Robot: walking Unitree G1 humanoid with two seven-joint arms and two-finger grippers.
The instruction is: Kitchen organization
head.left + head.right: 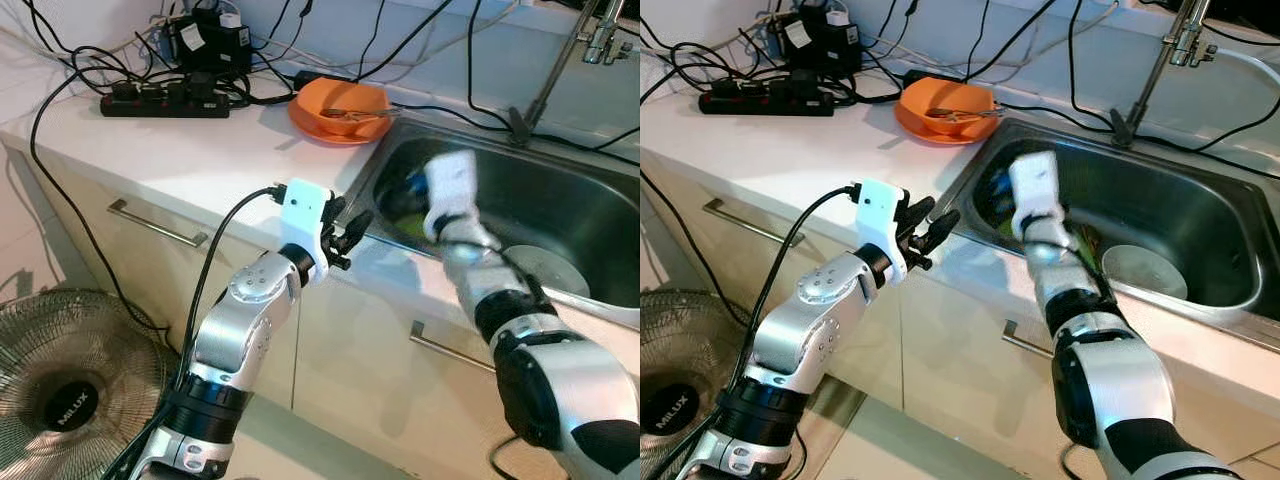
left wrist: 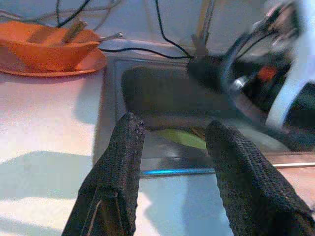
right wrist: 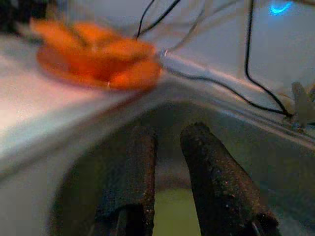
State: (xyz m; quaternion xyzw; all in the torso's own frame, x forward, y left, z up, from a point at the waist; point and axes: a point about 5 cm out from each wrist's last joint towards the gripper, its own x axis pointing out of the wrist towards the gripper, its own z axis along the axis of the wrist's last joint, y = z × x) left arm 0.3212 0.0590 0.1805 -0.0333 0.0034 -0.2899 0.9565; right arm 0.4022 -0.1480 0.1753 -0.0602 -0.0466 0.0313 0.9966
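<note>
- A yellow-green item point(image 2: 181, 137) is seen lying on the floor of the steel sink point(image 1: 560, 200), toward its left end and near the front wall; what it is cannot be told.
- A round pale plate point(image 1: 1144, 270) lies flat farther right in the sink, apart from the green item.
- The right gripper point(image 3: 170, 162) is held level over the left end of the sink, above the green item; its two black fingers are held a narrow gap apart, with nothing gripped between them. This arm is blurred.
- The left gripper point(image 2: 174, 167) is held at the front edge of the counter point(image 1: 200, 150), just beside the sink's left rim, fingers spread wide and empty.
- An orange bowl point(image 1: 340, 108) on an orange plate stands at the sink's back left corner, with something thin resting in it.
- A power strip point(image 1: 165, 102) and tangled cables lie toward the back left of the counter.
- Judged from this, the green item is the next thing to be lifted. The fingers should be widened before being lowered, then closed squarely across the item, clear of the sink wall.
</note>
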